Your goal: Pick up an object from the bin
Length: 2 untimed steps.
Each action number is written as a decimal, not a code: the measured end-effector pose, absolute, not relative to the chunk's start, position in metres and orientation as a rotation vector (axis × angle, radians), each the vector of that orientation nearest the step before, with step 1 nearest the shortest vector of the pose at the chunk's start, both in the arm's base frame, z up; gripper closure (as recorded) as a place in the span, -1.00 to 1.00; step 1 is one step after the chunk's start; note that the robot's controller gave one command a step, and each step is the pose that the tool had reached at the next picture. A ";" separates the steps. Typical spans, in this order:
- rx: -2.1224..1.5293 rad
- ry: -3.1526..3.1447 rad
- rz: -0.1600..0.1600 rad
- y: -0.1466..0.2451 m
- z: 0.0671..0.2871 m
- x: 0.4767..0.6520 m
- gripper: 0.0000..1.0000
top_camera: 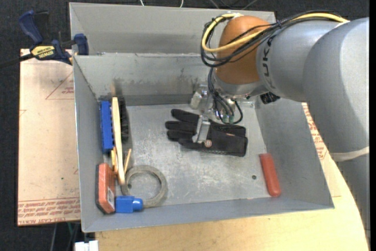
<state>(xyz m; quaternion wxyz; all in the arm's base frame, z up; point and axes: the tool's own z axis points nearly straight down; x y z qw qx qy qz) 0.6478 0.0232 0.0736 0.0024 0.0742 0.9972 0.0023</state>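
**Gripper down on the black glove**

Found the gripper low at mid-bin, resting on a black glove. Saw the glove lying flat on the floor of the bin, cuff to the right, roughly at the centre and apart from every wall. Saw metal of the gripper touching the glove just left of the cuff. Could not tell whether open or closed, nor whether any of the glove was caught. Traced the arm in from the right, with an orange cover and a yellow cable above the wrist.

Noted a red cylinder near the right wall, well apart from the glove. Noted a heap along the left wall: a blue bar laid lengthwise, a pale stick just beside it, a dark brush next to that. Noted, at the front left corner, a tape roll, an orange block and a small blue piece touching the roll's edge.
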 end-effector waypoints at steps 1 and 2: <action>0.511 3.087 0.013 0.021 0.087 0.653 1.00; 0.512 3.086 0.013 0.023 0.087 0.653 1.00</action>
